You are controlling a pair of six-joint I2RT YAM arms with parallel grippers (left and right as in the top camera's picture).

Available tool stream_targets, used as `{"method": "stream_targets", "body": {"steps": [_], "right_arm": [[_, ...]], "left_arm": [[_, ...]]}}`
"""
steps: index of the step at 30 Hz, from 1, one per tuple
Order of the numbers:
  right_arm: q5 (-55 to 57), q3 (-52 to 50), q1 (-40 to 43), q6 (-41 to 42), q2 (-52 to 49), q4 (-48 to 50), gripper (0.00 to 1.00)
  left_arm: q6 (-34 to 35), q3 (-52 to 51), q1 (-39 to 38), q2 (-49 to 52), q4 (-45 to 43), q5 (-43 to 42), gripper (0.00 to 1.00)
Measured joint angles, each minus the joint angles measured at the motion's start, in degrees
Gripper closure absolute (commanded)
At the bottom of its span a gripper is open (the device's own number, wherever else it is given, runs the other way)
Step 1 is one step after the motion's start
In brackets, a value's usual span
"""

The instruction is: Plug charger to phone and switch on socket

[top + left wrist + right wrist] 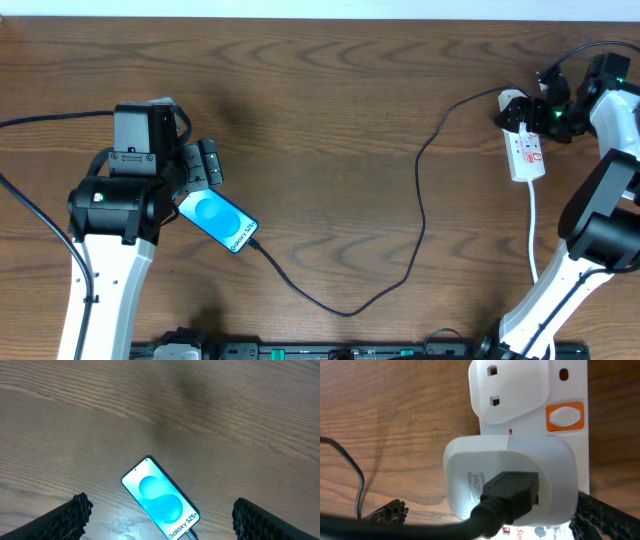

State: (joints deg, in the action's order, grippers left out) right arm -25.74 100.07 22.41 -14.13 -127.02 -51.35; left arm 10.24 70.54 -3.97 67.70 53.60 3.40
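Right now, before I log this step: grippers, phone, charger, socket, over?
Left gripper open over phone. Right gripper open at socket. Charger reaches phone's end, looks plugged. Switch unblocked, state unclear.

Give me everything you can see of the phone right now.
The phone is a slim black-edged slab, screen lit blue with a deeper blue swirl and black Galaxy S25+ text. It lies flat, face up, diagonal on the wooden table, beneath the open left gripper, which is clear of it. The charger meets its bottom end, apparently plugged in.
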Motion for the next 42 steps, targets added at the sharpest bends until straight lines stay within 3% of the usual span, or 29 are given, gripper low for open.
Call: {"method": "stream_targets", "body": {"steps": [42], "right_arm": [[-2.82,-0.5,0.68,0.31,0.44,-1.49,0.01]], "left_arm": [[-0.02,0.0,0.0,0.0,0.02,0.0,0.07]]}}
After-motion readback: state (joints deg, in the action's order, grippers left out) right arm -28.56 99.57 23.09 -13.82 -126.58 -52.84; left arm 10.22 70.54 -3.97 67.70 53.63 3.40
